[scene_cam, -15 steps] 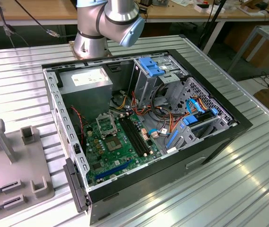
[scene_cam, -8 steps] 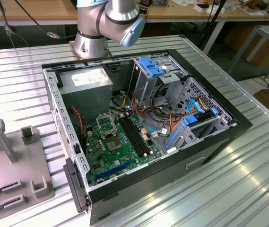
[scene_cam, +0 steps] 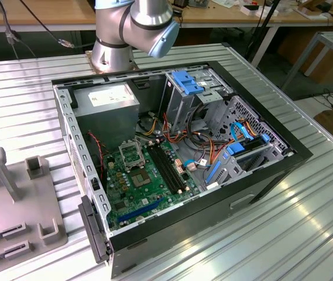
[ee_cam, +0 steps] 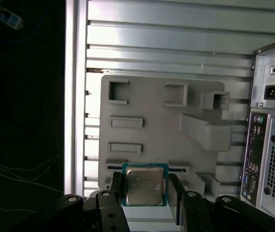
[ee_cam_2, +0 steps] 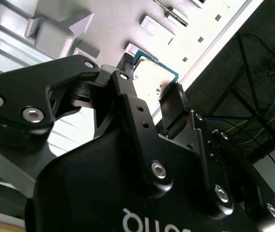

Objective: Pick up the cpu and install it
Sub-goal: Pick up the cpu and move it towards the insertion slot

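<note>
Two black fingers of your gripper sit on opposite edges of the cpu. The jaws are drawn in until only the chip's width lies between them. In the first wrist view the pads press against both side edges, so you have the cpu pinched across its width. Its dull silver top faces the camera, with a thin green rim showing round it.

In the second wrist view the same grip shows from behind the gripper. The cpu lies flat between the two fingertips, one tip at each side.

Behind the chip you have the grey fixture tray with its raised blocks and slots. The tray rests on the ribbed metal table. The cpu is held up clear of the tray, not touching it.

Just beside the tray stands the rear panel of the computer case.

In the exterior view the case lies open on the table. The green motherboard is exposed inside it. The square socket frame on that board has a hollow middle.

The tray lies at the exterior view's left, apart from the case. The arm rises behind the case. Your cpu is over the tray, well apart from the socket.
</note>
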